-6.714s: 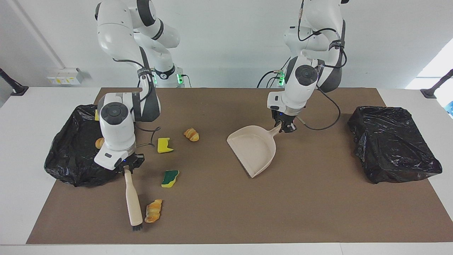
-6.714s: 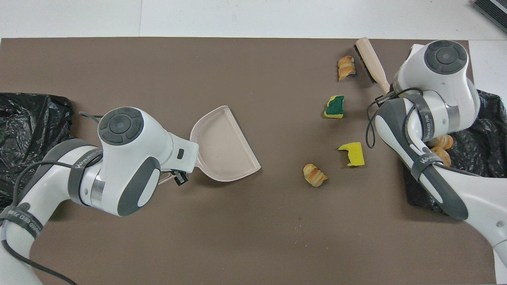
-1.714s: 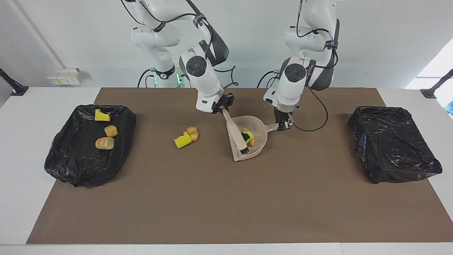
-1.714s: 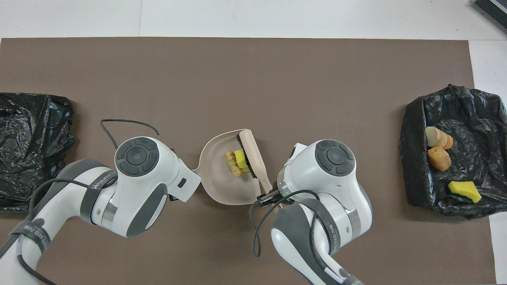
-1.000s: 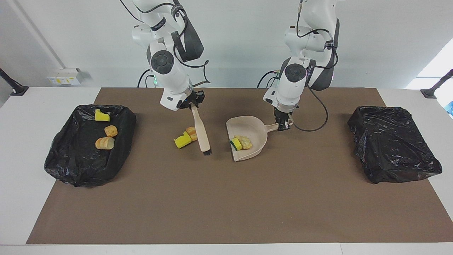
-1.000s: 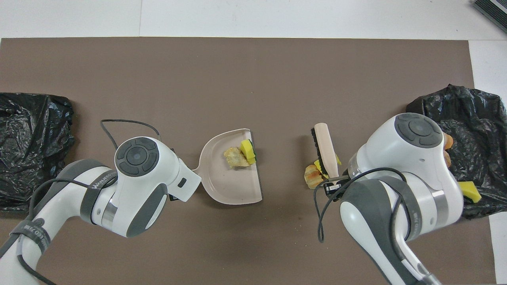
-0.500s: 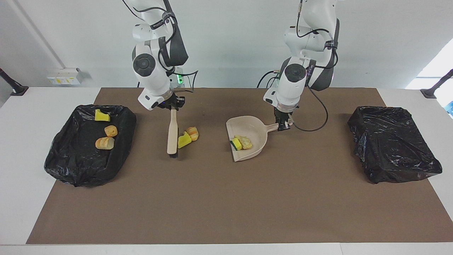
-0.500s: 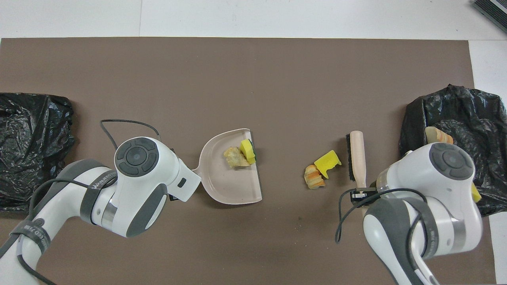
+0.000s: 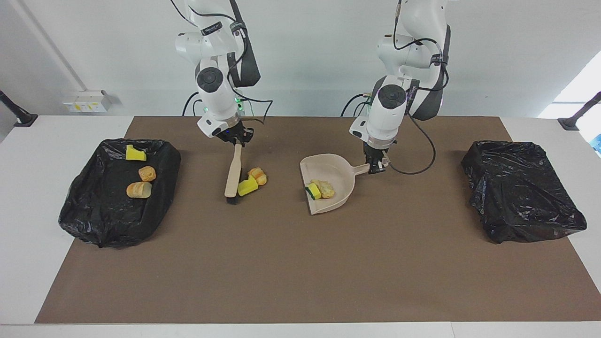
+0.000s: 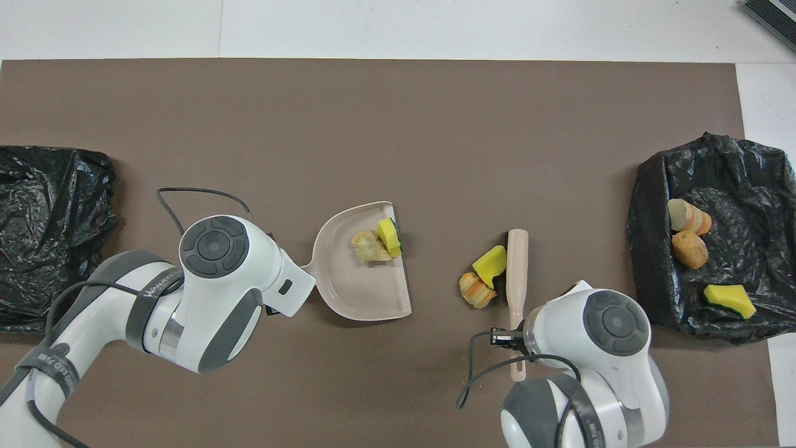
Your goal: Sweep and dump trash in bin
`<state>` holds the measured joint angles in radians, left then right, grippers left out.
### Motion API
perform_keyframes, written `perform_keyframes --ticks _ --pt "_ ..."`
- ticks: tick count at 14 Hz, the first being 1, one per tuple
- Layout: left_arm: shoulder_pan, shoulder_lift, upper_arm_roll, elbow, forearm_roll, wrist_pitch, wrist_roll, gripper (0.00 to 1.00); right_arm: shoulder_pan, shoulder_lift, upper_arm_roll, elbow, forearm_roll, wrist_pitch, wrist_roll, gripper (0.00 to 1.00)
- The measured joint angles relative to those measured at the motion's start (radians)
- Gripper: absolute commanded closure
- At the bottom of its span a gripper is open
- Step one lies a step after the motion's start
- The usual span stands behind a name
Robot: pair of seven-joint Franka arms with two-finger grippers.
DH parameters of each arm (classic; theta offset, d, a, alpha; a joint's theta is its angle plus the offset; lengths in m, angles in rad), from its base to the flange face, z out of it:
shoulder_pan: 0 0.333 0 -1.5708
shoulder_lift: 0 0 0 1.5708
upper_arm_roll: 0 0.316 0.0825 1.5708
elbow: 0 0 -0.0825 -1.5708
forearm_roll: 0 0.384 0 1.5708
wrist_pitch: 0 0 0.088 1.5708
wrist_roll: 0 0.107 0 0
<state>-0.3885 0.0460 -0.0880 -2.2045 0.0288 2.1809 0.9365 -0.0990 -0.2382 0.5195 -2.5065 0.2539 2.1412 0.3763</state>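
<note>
My right gripper [image 9: 237, 139] is shut on the beige brush [image 9: 233, 173], whose bristles rest on the mat. A yellow sponge chunk [image 9: 247, 187] and a croissant piece [image 9: 258, 175] touch the brush on its dustpan side; they also show in the overhead view [image 10: 490, 262] [image 10: 476, 290]. My left gripper [image 9: 375, 165] is shut on the handle of the beige dustpan [image 9: 335, 171], which lies on the mat. It holds a yellow-green sponge [image 9: 313, 191] and a bread piece [image 9: 325, 188]. The black-lined bin [image 9: 94, 220] at the right arm's end holds three trash pieces.
A second black bag-lined bin [image 9: 521, 190] sits at the left arm's end of the table. The brown mat [image 9: 300, 263] covers the middle of the table. The left arm's cable [image 10: 199, 193] loops over the mat beside the dustpan.
The brush left the dustpan, swung past the two loose pieces toward the right arm's end, and now has pushed them a little toward the dustpan. The left arm and dustpan had shifted a little before that, then stayed still.
</note>
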Motion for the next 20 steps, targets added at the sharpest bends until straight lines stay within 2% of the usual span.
perform_keyframes --ticks 3,5,11,15,17,20 --pt "0.000 0.000 0.000 0.000 0.000 0.000 0.000 1.00 0.066 0.042 0.002 0.011 0.003 0.087 0.115 1.00" --pt "0.000 0.000 0.000 0.000 0.000 0.000 -0.003 1.00 0.117 0.110 0.003 0.047 0.003 0.142 0.210 1.00" --pt "0.000 0.000 0.000 0.000 0.000 0.000 -0.016 1.00 0.230 0.353 0.003 0.347 0.001 0.149 0.309 1.00" --pt "0.000 0.000 0.001 -0.001 0.000 0.000 -0.029 1.00 0.266 0.408 0.004 0.426 0.021 0.132 0.238 1.00" --pt "0.001 0.000 0.002 -0.001 0.000 0.000 -0.049 1.00 0.261 0.408 0.003 0.451 0.041 0.082 0.197 1.00" --pt "0.008 0.000 0.005 0.000 0.000 0.001 -0.070 1.00 0.224 0.402 -0.001 0.570 0.044 -0.134 0.117 1.00"
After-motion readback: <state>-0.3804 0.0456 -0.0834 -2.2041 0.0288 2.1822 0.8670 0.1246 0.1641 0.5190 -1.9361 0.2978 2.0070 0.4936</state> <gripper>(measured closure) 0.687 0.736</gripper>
